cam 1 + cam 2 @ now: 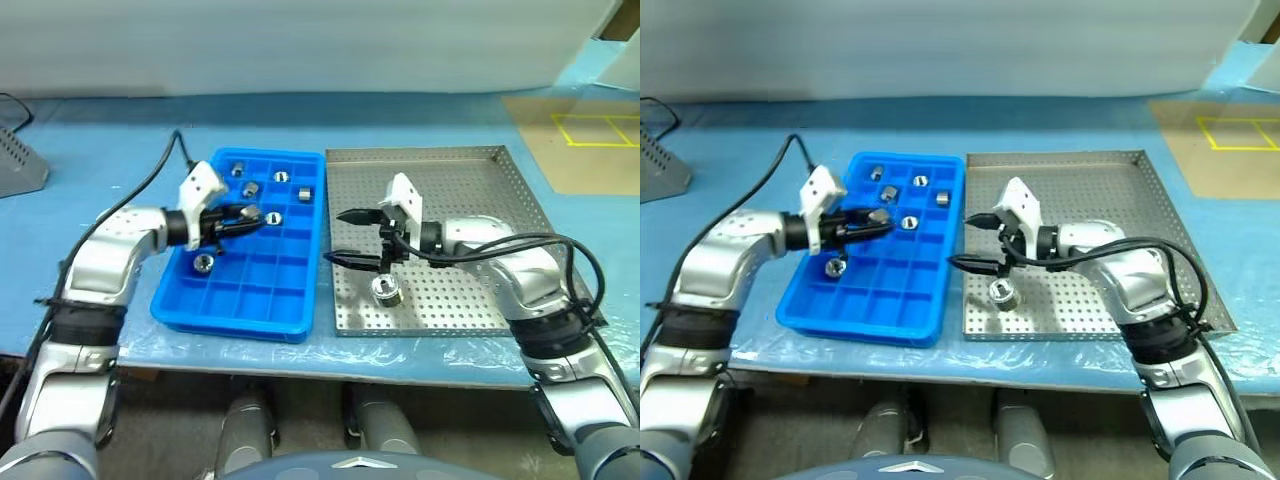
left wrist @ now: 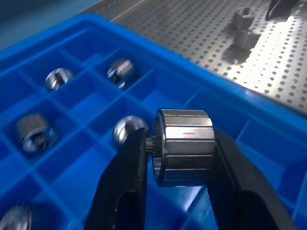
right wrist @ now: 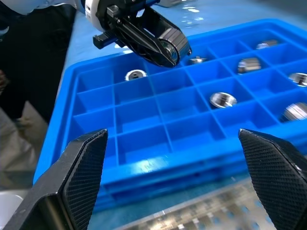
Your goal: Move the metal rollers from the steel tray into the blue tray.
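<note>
My left gripper (image 1: 243,219) is shut on one metal roller (image 2: 184,146), a ribbed silver cylinder, and holds it just above the upper middle compartments of the blue tray (image 1: 232,320). Several more rollers (image 1: 251,188) lie in separate compartments, most of them near the tray's far end and one (image 1: 203,263) on its left side. My right gripper (image 1: 342,237) stands wide open with nothing between its fingers. It hovers over the left edge of the steel tray (image 1: 470,180) and points at the blue tray. One roller (image 1: 387,290) stands on the steel tray's perforated floor, just below that gripper.
The two trays sit side by side on a blue table cover, the blue tray on the left. A black cable (image 1: 160,170) runs from my left wrist back along the arm. A grey object (image 1: 18,165) stands at the far left, and a brown sheet with yellow tape (image 1: 590,130) shows at the far right.
</note>
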